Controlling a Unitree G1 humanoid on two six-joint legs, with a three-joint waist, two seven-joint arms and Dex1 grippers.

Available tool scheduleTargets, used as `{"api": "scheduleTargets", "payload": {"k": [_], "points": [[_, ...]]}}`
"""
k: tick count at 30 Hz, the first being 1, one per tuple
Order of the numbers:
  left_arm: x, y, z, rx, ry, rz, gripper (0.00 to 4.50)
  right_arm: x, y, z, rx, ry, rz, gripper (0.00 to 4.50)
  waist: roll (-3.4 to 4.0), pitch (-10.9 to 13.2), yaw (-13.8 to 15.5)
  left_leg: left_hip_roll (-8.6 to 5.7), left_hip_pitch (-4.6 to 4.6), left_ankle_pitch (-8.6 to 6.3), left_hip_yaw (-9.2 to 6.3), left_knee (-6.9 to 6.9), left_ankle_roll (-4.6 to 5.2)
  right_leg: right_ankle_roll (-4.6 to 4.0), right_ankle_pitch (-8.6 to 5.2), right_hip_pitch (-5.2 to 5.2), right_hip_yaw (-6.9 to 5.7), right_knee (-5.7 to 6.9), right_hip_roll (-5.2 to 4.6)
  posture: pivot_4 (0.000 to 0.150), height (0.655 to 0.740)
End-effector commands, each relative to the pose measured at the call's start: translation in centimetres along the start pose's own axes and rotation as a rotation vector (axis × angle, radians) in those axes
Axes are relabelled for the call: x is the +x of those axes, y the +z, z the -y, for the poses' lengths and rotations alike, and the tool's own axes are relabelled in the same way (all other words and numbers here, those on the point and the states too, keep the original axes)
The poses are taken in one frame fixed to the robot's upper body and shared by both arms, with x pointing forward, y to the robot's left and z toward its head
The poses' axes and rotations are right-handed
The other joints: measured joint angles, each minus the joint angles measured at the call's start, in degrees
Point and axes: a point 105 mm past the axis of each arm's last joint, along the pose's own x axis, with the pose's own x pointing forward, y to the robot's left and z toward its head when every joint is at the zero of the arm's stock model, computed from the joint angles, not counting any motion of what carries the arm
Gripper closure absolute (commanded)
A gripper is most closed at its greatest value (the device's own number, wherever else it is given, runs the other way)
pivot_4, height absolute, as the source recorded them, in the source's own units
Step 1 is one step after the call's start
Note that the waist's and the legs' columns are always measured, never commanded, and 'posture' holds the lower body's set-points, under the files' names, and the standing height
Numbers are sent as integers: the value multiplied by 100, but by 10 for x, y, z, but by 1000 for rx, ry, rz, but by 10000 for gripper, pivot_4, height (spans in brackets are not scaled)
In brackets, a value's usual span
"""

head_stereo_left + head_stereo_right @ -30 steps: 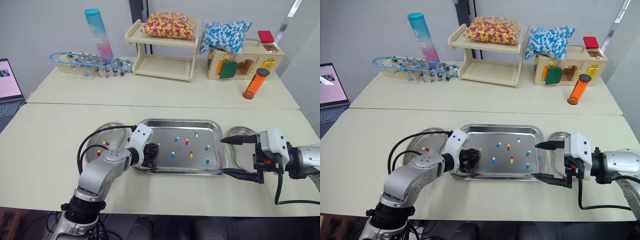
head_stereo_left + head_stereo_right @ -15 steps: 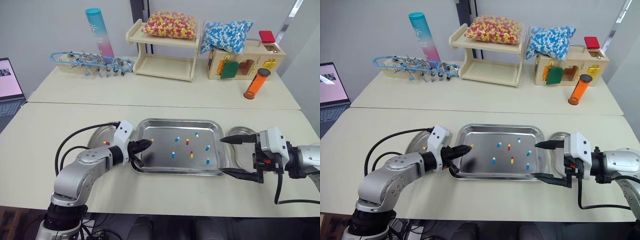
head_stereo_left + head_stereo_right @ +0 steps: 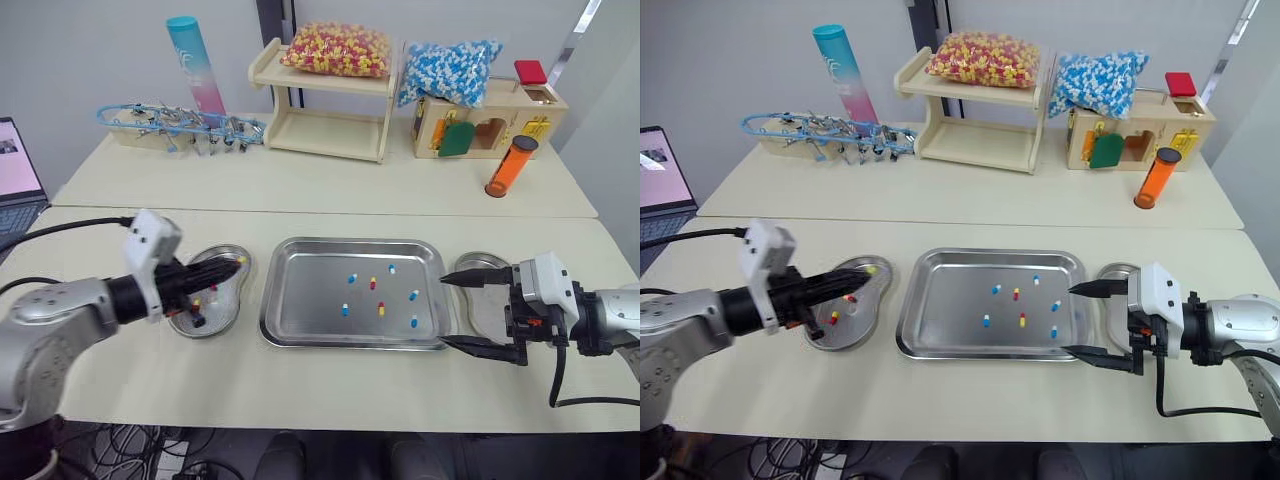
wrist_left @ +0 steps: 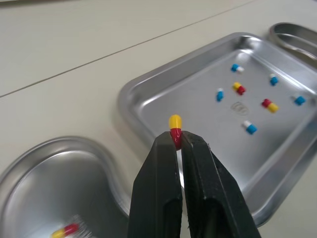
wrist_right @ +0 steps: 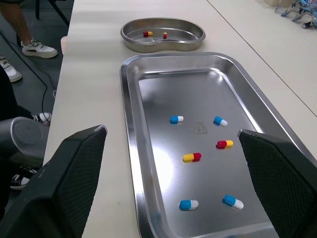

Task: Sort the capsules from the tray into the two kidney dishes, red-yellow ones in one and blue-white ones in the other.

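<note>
Left wrist view: left fingers (image 4: 158, 198) pinch a red-yellow capsule (image 4: 175, 129), kidney dish (image 4: 44, 171) beneath; right wrist view: right fingers (image 5: 69, 183) wide apart, empty, tray (image 5: 168, 89) ahead.

On my left wrist feed, the left gripper (image 4: 177, 141) stands in the foreground. Its two black fingers are pinched on a red-yellow capsule (image 4: 175, 130) held upright at mid-frame, yellow end clear of the tips. Beyond it lies the steel tray (image 4: 130, 94), with five blue-white capsules (image 4: 249, 127) and two loose red-yellow capsules (image 4: 270, 104) scattered well apart on its floor. Beside the fingers, the near kidney dish (image 4: 54, 183) shows one blurred capsule (image 4: 65, 231), red and yellow. The far kidney dish (image 4: 292, 34) shows its rim past the tray.
</note>
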Motion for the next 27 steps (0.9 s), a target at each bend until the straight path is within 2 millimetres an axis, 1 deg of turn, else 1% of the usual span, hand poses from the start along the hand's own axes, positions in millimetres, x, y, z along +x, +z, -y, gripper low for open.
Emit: {"api": "scheduleTargets", "payload": {"k": [1, 4, 8, 12, 17, 20, 23, 27], "points": [[-26, -5, -29, 37, 130, -18, 44368, 5, 11, -3, -33, 39, 40, 0, 0, 0, -1, 0, 0, 0, 1, 0, 0, 0, 0, 0, 1, -1, 0, 1500, 7400], [-28, -19, -38, 50, 156, -55, 44368, 8, 15, -4, -37, 62, 55, 0, 0, 0, -1, 1, -3, 0, 1, -5, 0, -1, 0, -6, 1, -1, 0, 1500, 7400], [-24, -25, -44, 50, 178, -59, 44368, 13, 24, -8, -42, 99, 87, 0, 0, 1, 15, 0, -5, 0, 0, -4, 0, -1, 0, -6, -1, -1, -1, 1500, 7400], [-20, -37, -47, 47, 186, -89, 44368, 18, 28, -10, -42, 116, 101, 0, 0, 1, 5, 1, -6, 0, 0, -5, 0, -1, 0, -8, 0, -1, 0, 1500, 7400], [-10, -41, -45, 29, 161, -90, 44368, 19, 27, -10, -40, 117, 101, 0, 0, 1, 2, 1, -6, 0, 0, -5, 0, -1, 0, -10, -1, 0, 0, 1500, 7400], [-4, -44, -48, 47, 169, -98, 44368, 19, 27, -9, -41, 116, 101, 0, 0, 1, 2, 1, -6, 0, -1, -5, 0, -1, 0, -9, -2, 1, 0, 1500, 7400], [-3, -43, -46, 72, 135, -102, 36976, 19, 26, -10, -40, 117, 99, 0, 0, 1, 2, 1, -7, 0, 1, -4, 0, -1, 0, -9, 0, 1, 0, 1500, 7400], [-10, -35, -46, 80, 132, -81, 24161, 18, 26, -11, -37, 113, 96, 0, 0, 1, -2, 2, -6, 0, 0, -5, 0, -1, 0, -11, -1, 1, 0, 1500, 7400]]}}
